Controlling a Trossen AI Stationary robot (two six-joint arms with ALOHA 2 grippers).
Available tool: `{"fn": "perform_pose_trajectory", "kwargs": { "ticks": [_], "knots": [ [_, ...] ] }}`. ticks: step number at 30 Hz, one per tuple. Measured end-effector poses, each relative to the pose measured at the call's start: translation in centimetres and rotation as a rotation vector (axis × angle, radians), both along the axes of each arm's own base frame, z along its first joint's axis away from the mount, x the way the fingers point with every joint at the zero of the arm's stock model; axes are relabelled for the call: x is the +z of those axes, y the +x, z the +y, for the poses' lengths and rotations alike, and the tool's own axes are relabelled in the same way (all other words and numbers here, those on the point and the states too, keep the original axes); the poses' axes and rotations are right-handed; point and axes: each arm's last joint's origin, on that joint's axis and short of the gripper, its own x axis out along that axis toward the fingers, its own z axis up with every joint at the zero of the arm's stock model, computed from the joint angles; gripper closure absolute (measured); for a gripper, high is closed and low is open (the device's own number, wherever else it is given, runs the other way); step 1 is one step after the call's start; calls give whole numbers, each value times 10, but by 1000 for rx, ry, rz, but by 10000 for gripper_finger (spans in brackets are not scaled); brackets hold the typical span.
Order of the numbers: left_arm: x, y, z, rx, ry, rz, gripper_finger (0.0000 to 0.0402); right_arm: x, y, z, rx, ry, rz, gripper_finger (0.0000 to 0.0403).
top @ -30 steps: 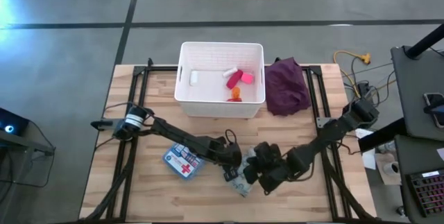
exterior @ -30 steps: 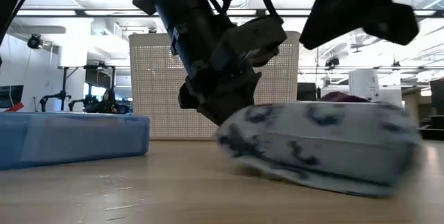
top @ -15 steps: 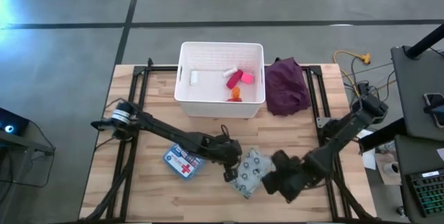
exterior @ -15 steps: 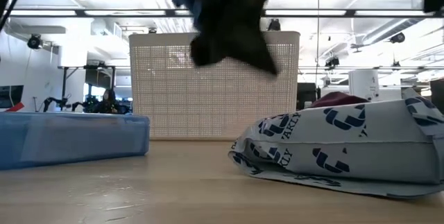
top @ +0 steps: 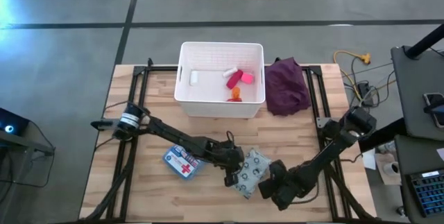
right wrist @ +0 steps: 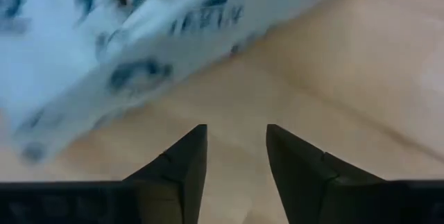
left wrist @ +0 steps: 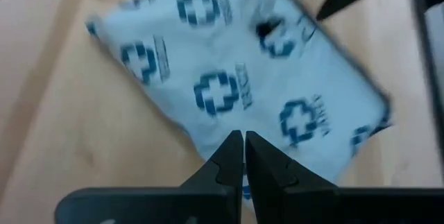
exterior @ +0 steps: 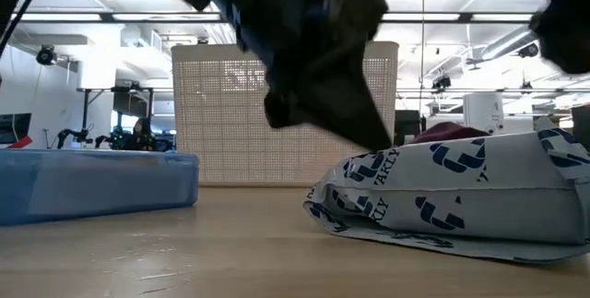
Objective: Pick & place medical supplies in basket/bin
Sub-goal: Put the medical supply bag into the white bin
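The pale blue-white patterned pouch lies flat on the table near its near edge, also showing in the low view. My left gripper is shut and stands over the pouch's left edge. My right gripper is open just off the pouch's near right side, with bare table between its fingers. The blue packet with the red cross lies flat to the left. The white basket at the far side holds red, pink, orange and white pieces. My left gripper comes slanting down from the table's left, its shut fingertips right above the pouch's upper left edge. I cannot tell whether they touch it.
A dark purple cloth lies crumpled right of the basket. Black frame rails run along the table's left and right sides. Bare wood lies between the basket and the pouch and along the near left.
My right gripper has drawn back off the pouch toward the near right, uncovering it. The pouch has slid a little to the right and settled flat. My left gripper rose off the pouch's left end, then dipped back toward it.
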Motion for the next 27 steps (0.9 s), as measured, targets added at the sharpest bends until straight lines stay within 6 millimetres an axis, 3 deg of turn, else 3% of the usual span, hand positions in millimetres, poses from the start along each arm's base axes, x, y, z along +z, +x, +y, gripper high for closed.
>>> {"fn": "perform_pose_trajectory", "kwargs": {
  "ticks": [3,11,15,21,27],
  "knots": [
    [-10,1,0,-2,4,23,402,-9,7,-7,-23,-31,5,271],
    [-26,-7,3,17,6,83,402,-7,30,-32,-2,-111,-34,269],
    [-31,-15,5,31,4,131,402,12,47,-36,72,-106,-101,262],
    [-17,-22,8,42,14,122,401,51,70,-41,118,-228,-256,252],
    [-13,-25,14,61,40,119,401,55,81,-54,107,-269,-269,242]
  ]
}}
